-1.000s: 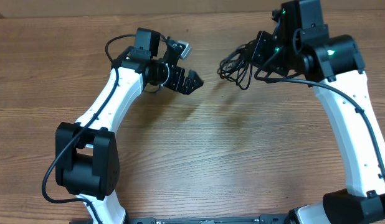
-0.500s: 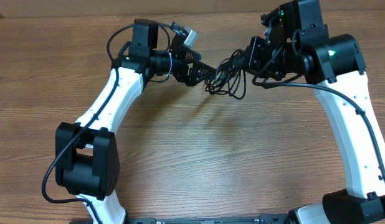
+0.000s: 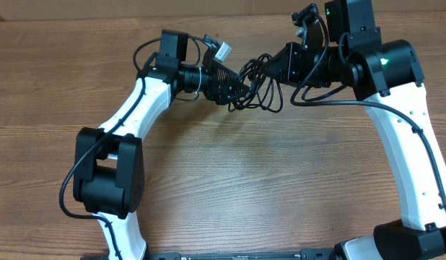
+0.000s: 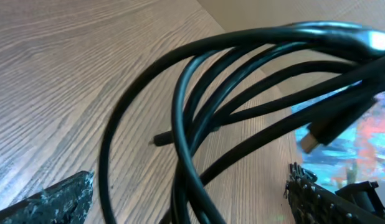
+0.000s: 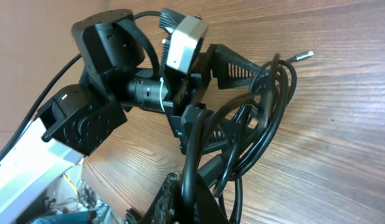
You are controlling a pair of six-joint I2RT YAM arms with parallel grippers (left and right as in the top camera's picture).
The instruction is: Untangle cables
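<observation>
The cables [image 3: 258, 88] made one loose black knot of loops in the upper middle of the overhead view, slung between the two grippers above the wooden table [image 3: 230, 188] (whether the lowest loop brushed the wood could not be told). At the knot's upper right end the right gripper [image 3: 272, 66] was clamped tight on the cords. In the right wrist view that gripper [image 5: 186, 205] sat at the bottom centre of the frame, with a cord rising from between its closed jaws into the tangle [image 5: 270, 118]. At the knot's left edge the left gripper [image 3: 236, 87] stood with its jaws spread wide and grasped nothing, several loops passing through the gap between them. In the left wrist view its fingertips [image 4: 52, 199] showed only at the lower left and lower right corners, well apart, and the cords [image 4: 199, 106] arced across the frame between and above them. A flat connector [image 4: 317, 132] with a pale tip hung at the right of that frame. A thin plug [image 5: 303, 56] with a metal tip stuck out at the upper right of the right wrist view, just beyond the outermost loop. The grey camera [image 3: 221, 52] on the left wrist sat just above and left of the knot. The left arm [image 3: 129, 108] ran down to the lower left of the overhead frame and the right arm [image 3: 410, 144] down the right edge.
</observation>
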